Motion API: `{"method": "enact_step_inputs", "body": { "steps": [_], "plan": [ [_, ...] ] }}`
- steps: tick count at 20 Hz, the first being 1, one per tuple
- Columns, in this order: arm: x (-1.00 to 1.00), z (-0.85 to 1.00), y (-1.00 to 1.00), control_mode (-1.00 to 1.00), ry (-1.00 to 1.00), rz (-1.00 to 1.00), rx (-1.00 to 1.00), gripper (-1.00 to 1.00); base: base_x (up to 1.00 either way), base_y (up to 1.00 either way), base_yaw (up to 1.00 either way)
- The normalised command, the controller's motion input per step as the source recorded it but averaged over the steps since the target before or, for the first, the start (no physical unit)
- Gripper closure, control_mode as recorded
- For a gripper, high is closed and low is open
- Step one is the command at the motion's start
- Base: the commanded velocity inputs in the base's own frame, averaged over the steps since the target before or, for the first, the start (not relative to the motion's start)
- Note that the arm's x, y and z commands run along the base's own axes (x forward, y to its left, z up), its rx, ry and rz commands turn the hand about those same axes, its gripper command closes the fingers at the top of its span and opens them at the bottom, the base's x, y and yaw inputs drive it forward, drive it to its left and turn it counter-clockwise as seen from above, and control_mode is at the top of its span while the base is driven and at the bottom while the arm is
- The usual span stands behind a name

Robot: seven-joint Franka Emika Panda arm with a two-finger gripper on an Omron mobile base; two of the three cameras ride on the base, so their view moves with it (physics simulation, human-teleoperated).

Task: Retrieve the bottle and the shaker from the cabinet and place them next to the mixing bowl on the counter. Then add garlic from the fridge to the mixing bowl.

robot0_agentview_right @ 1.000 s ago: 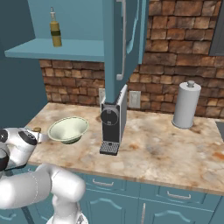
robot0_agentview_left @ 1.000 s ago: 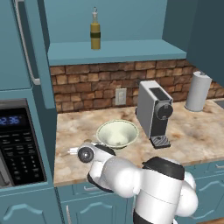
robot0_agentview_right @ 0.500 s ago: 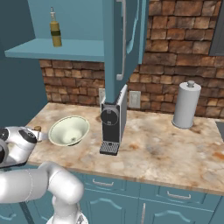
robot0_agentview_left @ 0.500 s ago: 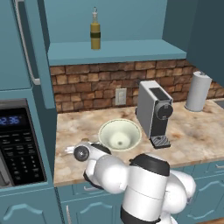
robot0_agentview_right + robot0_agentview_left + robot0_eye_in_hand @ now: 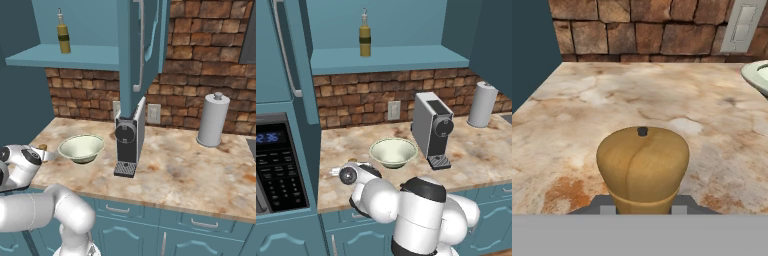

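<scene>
**Shaker gripped low over the counter, bottle on the cabinet shelf**

The gripper (image 5: 642,209) is clamped on the shaker (image 5: 642,167); in the hand view the brown wooden body sits squeezed between the two dark finger tips (image 5: 604,206), with its rounded knob end showing above them. Below and past it lies the marbled counter (image 5: 637,100), and the brick backsplash (image 5: 637,27) runs along the far edge. A white wall outlet (image 5: 741,25) shows at the upper right of that view, and the rim of the mixing bowl (image 5: 757,76) cuts in at the right edge.

From the left base view the hand hangs over the front left part of the counter (image 5: 486,150), just left of and in front of the mixing bowl (image 5: 393,151). A small brown bit of the shaker (image 5: 352,161) peeks out behind the wrist. Whether it touches the stone or hangs just above, I cannot tell.

The bottle (image 5: 364,36) stands upright on the teal shelf of the open cabinet (image 5: 386,59), well above the bowl. The cabinet door with its silver bar handle (image 5: 140,45) hangs open.

A grey coffee machine (image 5: 432,127) stands just right of the bowl. A paper towel roll (image 5: 482,104) is farther right by the wall. A microwave panel (image 5: 278,170) is at the left.
</scene>
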Motion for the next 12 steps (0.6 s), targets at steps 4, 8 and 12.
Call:
{"method": "enact_step_inputs", "body": {
  "steps": [4,8,12],
  "plan": [
    [-0.01,-0.06,0.00,-1.00,0.00,0.00,0.00,1.00,0.00,0.00,0.00],
    [0.00,0.00,0.00,-1.00,0.00,0.00,0.00,-1.00,0.00,0.00,0.00],
    [0.00,0.00,0.00,-1.00,0.00,0.00,0.00,-1.00,0.00,0.00,0.00]
  ]
}}
